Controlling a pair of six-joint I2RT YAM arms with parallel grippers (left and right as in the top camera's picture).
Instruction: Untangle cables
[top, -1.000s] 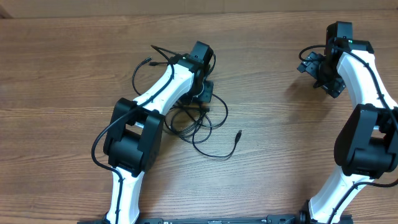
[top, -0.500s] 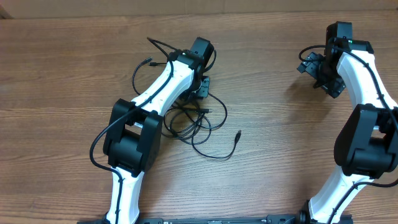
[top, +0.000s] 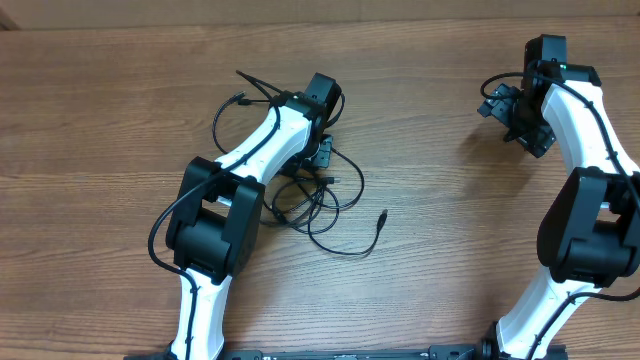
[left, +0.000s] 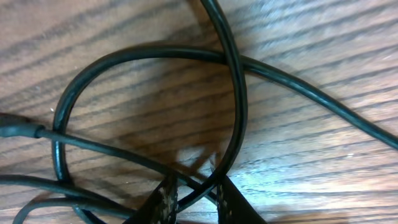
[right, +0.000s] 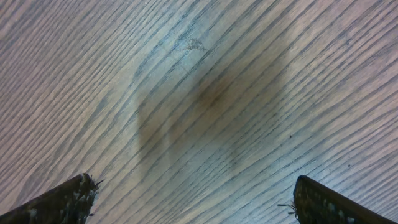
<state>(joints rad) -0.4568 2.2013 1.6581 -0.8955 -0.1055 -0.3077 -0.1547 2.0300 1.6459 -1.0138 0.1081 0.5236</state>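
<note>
Wood-grain table (top: 450, 250) fills every view. Your left gripper (left: 194, 198) sits low in the tangle of cables (top: 318, 192) near the table's centre. Its fingers are nearly closed astride one strand, but you cannot tell whether they pinch it. One plug (top: 385, 214) trails toward 4 o'clock from the tangle. Your right gripper (right: 193, 182) hangs at 2 o'clock, spread wide over bare wood, holding nothing.

Tabletop (top: 440, 250): brown wood grain, a single flat surface. Lying on it: cables (top: 318, 200), thin and black, in a loose tangle of overlapping loops. One plug end (top: 385, 214) lies free right of the tangle, another plug end (top: 238, 97) at its upper left.
</note>
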